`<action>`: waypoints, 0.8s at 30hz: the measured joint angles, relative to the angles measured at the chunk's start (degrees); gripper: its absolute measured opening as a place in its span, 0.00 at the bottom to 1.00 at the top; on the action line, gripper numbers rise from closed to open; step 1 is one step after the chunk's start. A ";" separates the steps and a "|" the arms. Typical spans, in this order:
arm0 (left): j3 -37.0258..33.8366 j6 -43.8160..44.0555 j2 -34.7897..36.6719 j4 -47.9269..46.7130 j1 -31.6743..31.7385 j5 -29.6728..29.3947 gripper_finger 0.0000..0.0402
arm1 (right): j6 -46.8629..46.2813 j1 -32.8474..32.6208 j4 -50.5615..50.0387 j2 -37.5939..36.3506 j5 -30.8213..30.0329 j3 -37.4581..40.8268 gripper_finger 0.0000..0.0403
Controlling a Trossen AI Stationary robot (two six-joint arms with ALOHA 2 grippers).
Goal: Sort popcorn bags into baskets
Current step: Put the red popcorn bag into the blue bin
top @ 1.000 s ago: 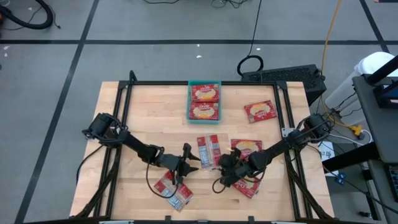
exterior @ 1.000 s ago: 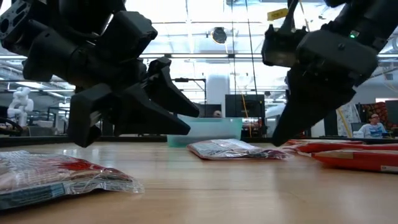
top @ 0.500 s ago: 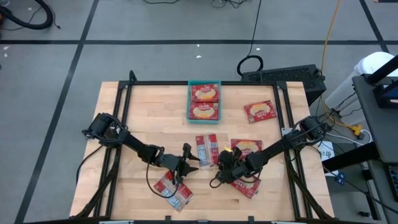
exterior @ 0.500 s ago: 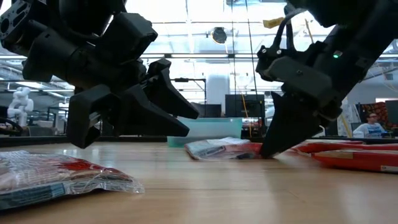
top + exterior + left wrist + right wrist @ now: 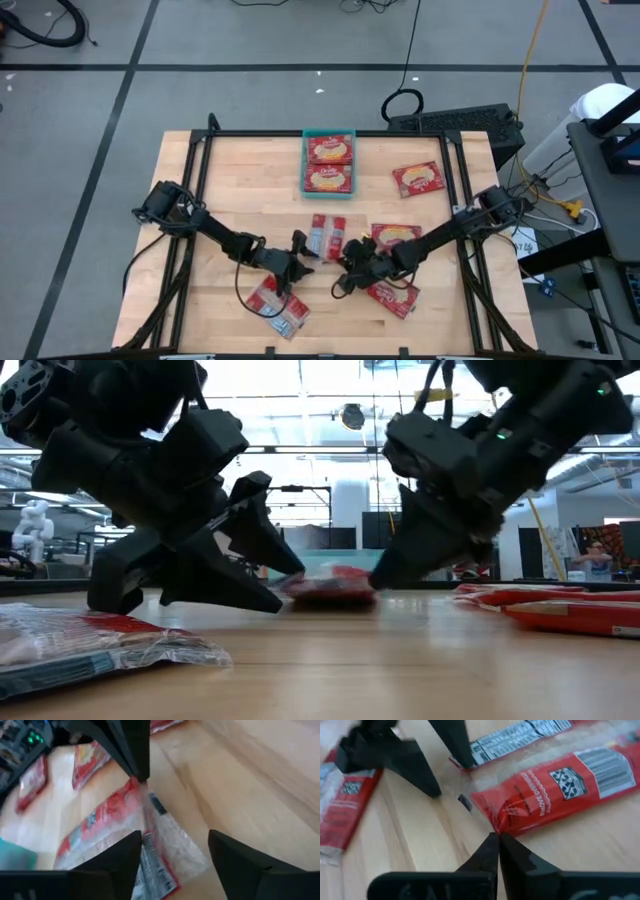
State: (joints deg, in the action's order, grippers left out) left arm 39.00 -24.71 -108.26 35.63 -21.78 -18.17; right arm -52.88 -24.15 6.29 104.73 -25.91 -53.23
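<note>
The teal basket (image 5: 329,132) stands at the far middle with two popcorn bags (image 5: 329,163) in it. One popcorn bag lies back side up at the table's middle (image 5: 328,237). Its back shows both red and a white label (image 5: 520,737). My right gripper (image 5: 343,262) (image 5: 496,836) is shut at the bag's near corner. My left gripper (image 5: 303,250) (image 5: 175,837) stands open just left of the bag, and the bag's clear end (image 5: 165,845) lies between its fingers. Whether they touch it I cannot tell. My right gripper has the bag's near corner (image 5: 492,826) pinched between its two fingertips, only at their free ends. The fingers slant down from the table's right and near side. That end of the bag (image 5: 345,575) is bunched up a little; the rest lies on the table.
Loose popcorn bags lie at the far right (image 5: 418,179), right of the middle (image 5: 395,238), near right (image 5: 392,295) and near left (image 5: 275,305). Black frame rails (image 5: 195,200) run along the table's sides. A person (image 5: 600,563) sits in the room behind.
My right gripper has moved toward the table's left, tipped over and shut on the bag's corner. The bag has slid a little toward my left gripper and bunched up there. My left gripper has tipped its fingers further down.
</note>
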 joint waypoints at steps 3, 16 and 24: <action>0.00 1.48 0.01 -0.14 -0.02 -2.48 0.66 | 1.45 1.10 1.89 -0.06 0.88 0.00 0.00; 0.11 -0.05 0.10 -0.95 1.51 -14.10 0.44 | 7.84 3.50 8.03 -0.11 3.70 0.00 0.00; -0.12 -1.99 2.34 -2.60 -0.29 -15.34 0.06 | 13.64 3.39 7.54 -3.28 1.95 0.00 0.05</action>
State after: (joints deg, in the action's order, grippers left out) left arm 38.88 -26.69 -105.92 33.03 -22.07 -33.50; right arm -39.24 -20.76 13.83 101.44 -23.96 -53.23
